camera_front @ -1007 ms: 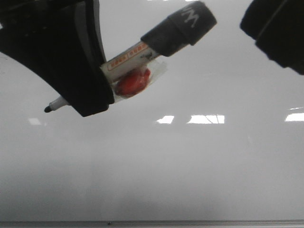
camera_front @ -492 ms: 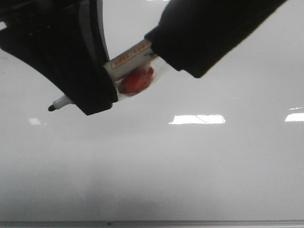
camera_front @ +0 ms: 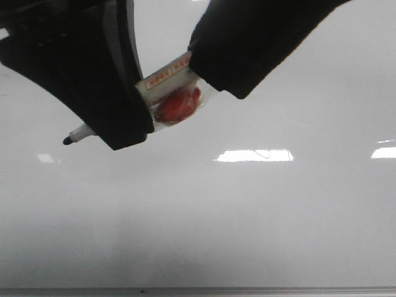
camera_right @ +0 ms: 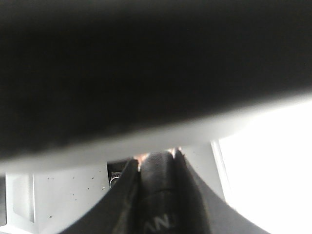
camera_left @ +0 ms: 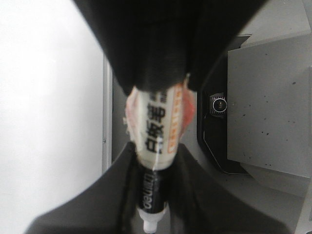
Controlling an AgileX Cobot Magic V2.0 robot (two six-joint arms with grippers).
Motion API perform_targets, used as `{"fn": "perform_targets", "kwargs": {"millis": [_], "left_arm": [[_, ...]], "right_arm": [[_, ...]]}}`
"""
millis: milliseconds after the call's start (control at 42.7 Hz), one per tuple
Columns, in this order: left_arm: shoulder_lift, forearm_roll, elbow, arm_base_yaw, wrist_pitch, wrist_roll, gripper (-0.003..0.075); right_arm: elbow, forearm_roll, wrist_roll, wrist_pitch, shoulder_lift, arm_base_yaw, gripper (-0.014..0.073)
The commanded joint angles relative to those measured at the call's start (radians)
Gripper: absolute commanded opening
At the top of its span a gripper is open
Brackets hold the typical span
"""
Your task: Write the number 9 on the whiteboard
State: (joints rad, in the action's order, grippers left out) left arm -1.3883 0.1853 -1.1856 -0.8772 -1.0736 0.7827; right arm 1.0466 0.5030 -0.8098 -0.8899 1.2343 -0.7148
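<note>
Front view: glossy whiteboard (camera_front: 198,216) w/ glare patches (camera_front: 255,155), grey edge strip (camera_front: 247,291).

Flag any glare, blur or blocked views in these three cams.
Front view: bright rectangular glare patches on the whiteboard; both tools are dark, underexposed silhouettes. Left wrist view: marker label fairly sharp, board side blown out white. Right wrist view: upper half is a black out-of-focus mass; right tool on the marker's cap, soft.
</note>
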Motion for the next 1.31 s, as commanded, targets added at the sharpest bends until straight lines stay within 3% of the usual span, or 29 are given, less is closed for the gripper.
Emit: {"fn": "perform_targets", "kwargs": {"millis": [0, 117, 211, 515, 679, 749, 866, 1030, 1288], "left_arm": [[0.026, 0.023, -0.033, -0.007, 0.033, -0.002, 0.0107], [0.026, 0.021, -0.033, -0.007, 0.040, -0.007, 0.0286], [0.033, 0.021, -0.033, 0.008, 0.038, -0.018, 0.0351], [0.183, 0.077, 0.012, 0.179, 0.039, -0.064, 0.0355], [0.332, 0.118, 0.103, 0.325, 0.091, -0.086, 0.0355], [0.391, 0.118, 0.158, 0.391, 0.131, -0.095, 0.0355], [0.475, 0.122, 0.230, 0.505, 0.190, -0.122, 0.0355], [0.521, 0.166, 0.268, 0.584, 0.253, -0.131, 0.0354], [0.508, 0.176, 0.268, 0.582, 0.268, -0.131, 0.0326]], "right_arm": [[0.035, 0.038, -0.007, 0.012, -0.023, -0.001, -0.0034], [0.035, 0.038, -0.007, 0.008, -0.023, -0.001, -0.0069], [0.035, 0.037, -0.007, 0.006, -0.025, 0.000, -0.0069], [0.035, -0.067, 0.067, -0.029, -0.105, 0.008, -0.0069], [0.035, -0.312, 0.320, -0.103, -0.177, 0.061, -0.0069], [0.027, -0.351, 0.429, -0.107, -0.222, 0.124, -0.0069], [-0.067, -0.332, 0.533, 0.033, -0.317, 0.253, -0.0069], [-0.196, -0.134, 0.558, 0.283, -0.371, 0.397, -0.0067], [-0.175, -0.074, 0.495, 0.388, -0.269, 0.412, -0.0067]]}}
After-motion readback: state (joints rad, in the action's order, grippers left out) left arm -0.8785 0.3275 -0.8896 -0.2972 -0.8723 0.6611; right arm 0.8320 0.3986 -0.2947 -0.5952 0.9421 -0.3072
